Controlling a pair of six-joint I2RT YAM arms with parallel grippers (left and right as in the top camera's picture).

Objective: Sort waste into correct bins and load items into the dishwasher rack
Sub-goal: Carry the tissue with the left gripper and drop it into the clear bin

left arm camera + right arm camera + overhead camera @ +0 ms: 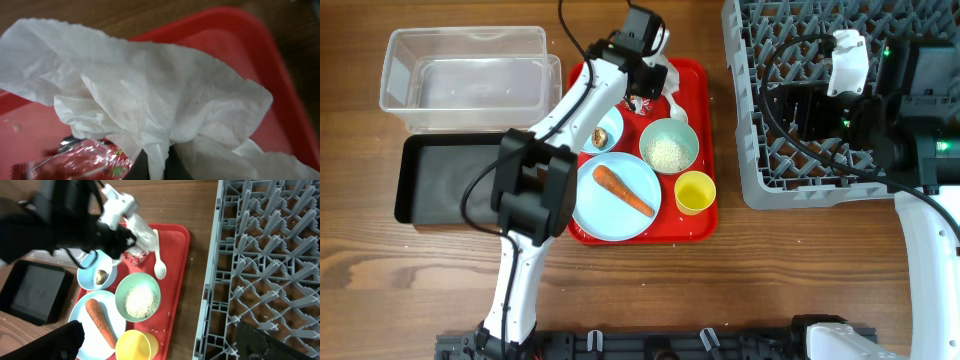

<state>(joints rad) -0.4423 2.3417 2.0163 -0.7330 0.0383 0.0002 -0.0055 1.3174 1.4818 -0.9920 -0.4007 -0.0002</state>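
My left gripper [157, 162] is shut on the crumpled white tissue [150, 95] at the far end of the red serving tray [695, 225]. The red wrapper [85, 157] lies right beside it. In the overhead view the white spoon [677, 105], a bowl of rice [669, 148], a bowl with a brown lump [603, 135], the plate [620, 215] with the carrot [623, 190] and the yellow cup [695, 192] sit on the tray. My right gripper [790, 110] is open and empty above the grey rack [790, 30].
The clear tub [470, 75] and the black tray [450, 180] stand left of the red tray. A few loose rice grains [165, 314] lie on the red tray near the cup. Bare wooden table shows along the front.
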